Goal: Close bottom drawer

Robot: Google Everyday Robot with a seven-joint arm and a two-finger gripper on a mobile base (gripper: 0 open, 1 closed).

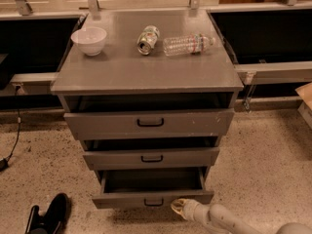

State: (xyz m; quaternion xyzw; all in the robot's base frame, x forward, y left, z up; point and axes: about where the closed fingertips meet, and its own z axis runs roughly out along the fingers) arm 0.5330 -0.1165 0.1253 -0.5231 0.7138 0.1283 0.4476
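The grey cabinet (146,72) has three drawers, all pulled out a little. The bottom drawer (153,198) is out the furthest, its inside dark and empty, with a small black bar handle (153,203) on its low front panel. My gripper (177,206) comes in from the lower right on a pale arm. Its tip sits at the lower right edge of the bottom drawer's front, just right of the handle.
On the cabinet top lie a white bowl (89,40), a tipped can (147,39) and a clear plastic bottle (187,44). A black object (48,216) lies on the speckled floor at the lower left. Dark shelves and rails flank the cabinet.
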